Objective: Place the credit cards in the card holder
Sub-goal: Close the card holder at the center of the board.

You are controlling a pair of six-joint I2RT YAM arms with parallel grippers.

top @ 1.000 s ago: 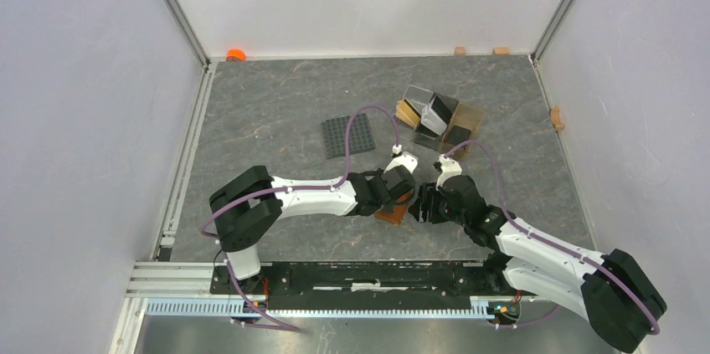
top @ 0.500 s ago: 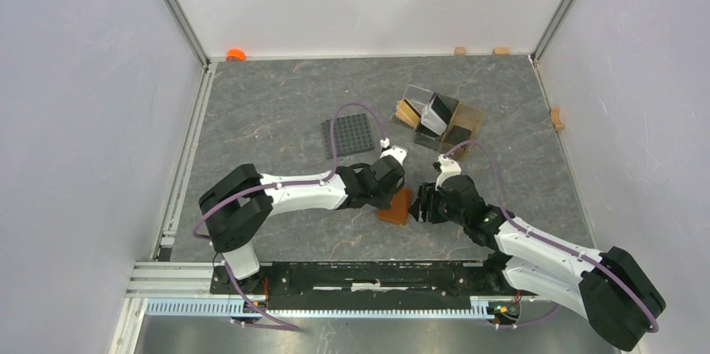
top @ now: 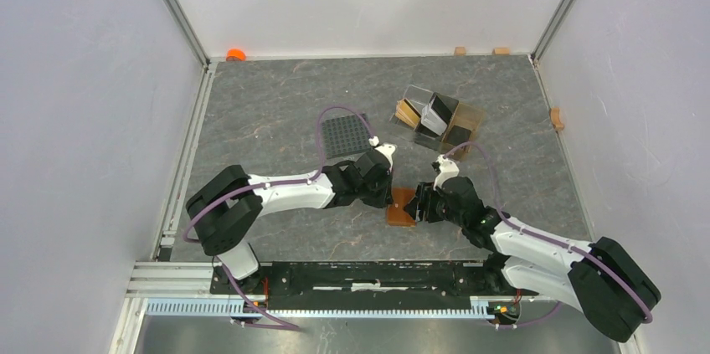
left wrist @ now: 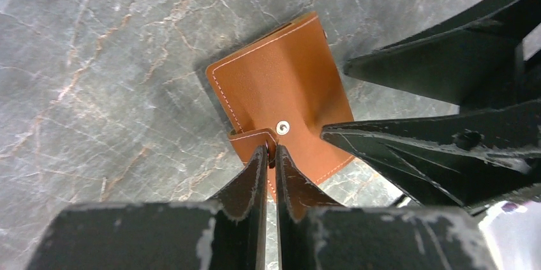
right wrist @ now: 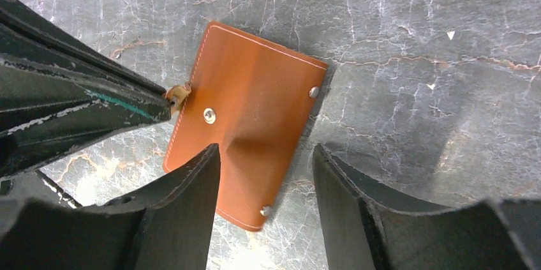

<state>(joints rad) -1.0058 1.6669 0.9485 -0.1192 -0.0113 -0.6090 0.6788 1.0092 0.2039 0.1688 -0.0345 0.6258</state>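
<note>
Start on your left: the left gripper is pinched tight on the small strap tab at the edge of the card holder. Its fingertips sit just beside the central stud. In the overhead view the left gripper reaches in from the left, with the studded plate behind it and apart.

The card holder lies flat on the table between the two grippers, brown outer face up and apparently folded. Its long axis runs roughly away from the arm bases, tilted a little.

Moving right, the right gripper is partly open and holds nothing. From its wrist camera, the card holder lies straight ahead, long axis pointing nearly back at the jaws. One finger overlaps the near end of the leather, and the other is out over bare table. You cannot tell whether that finger touches the leather.

Both arms are equally close. As I judge it, the left anchors the tab side, so the right must work along the long axis to open the fold.

Farther right and well behind, the credit cards stand in the amber stand, out of either gripper's reach for now.
</note>
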